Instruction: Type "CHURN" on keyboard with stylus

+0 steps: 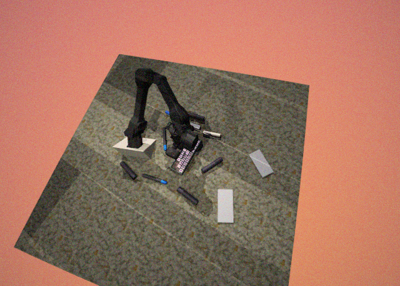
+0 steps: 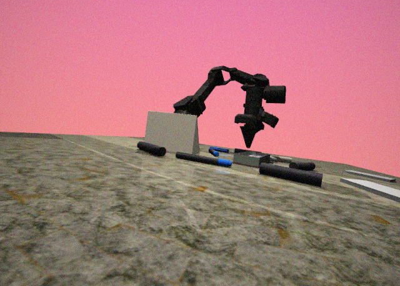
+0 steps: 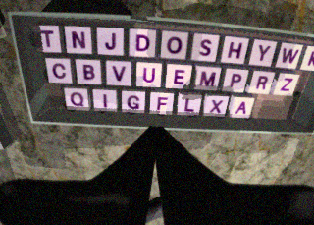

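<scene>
Keyboard [image 1: 186, 160] [image 2: 251, 157] [image 3: 162, 70]: top row TNJDOSHYW, then CBVUEMPRZ, QIGFLXA | hand [image 1: 190, 145] [image 2: 248, 147] [image 3: 155, 133]: fingertips together above it

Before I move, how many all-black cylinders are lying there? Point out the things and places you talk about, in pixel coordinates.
4 cylinders: in top view, one [image 1: 128, 170] [image 2: 150, 148] below the base [image 1: 119, 146] [image 2: 170, 131], one [image 1: 187, 195] [image 2: 290, 174] below the keyboard [image 1: 185, 162] [image 2: 245, 158] [image 3: 21, 78], one [image 1: 212, 165] [image 2: 302, 165] right of it, one [image 1: 197, 117] above it. The arm [image 1: 166, 90] [image 2: 255, 97] may hide more.

The black arm [image 1: 140, 98] [image 2: 206, 86] rises near the worktop's left edge, then bends inward and down. Its gripper [image 2: 248, 147] [image 3: 155, 133] points straight downward, fingertips together, holding nothing.
</scene>
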Robot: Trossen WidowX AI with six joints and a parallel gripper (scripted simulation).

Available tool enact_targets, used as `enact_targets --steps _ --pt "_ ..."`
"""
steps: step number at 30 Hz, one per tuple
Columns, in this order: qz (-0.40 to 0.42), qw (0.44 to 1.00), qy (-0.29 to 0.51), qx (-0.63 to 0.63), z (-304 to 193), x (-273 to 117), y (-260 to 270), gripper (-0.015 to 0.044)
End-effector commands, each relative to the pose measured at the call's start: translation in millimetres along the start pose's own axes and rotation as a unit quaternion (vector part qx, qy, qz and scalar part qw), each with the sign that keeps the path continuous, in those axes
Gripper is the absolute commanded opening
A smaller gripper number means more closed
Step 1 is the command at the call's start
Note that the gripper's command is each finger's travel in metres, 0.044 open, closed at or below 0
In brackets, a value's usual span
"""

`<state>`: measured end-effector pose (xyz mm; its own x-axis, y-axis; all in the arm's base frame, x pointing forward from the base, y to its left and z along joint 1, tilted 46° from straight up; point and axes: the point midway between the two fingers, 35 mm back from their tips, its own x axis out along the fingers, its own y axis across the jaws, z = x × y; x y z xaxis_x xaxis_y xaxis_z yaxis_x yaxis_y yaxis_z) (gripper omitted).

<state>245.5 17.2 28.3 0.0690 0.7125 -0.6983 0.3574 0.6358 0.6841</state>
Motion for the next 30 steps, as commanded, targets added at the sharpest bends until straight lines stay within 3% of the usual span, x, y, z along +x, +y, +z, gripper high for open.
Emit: enact_targets --steps 1,14,20,30 --pt "0.004 1.0 0.001 0.004 -2 0 22 0.0" --pt "0.004 1.0 0.001 0.004 -2 0 22 0.0" --pt "0.003 1.0 0.001 0.004 -2 -58 21 0.0" --pt "0.005 1.0 -0.003 0.007 0 -54 21 0.0"
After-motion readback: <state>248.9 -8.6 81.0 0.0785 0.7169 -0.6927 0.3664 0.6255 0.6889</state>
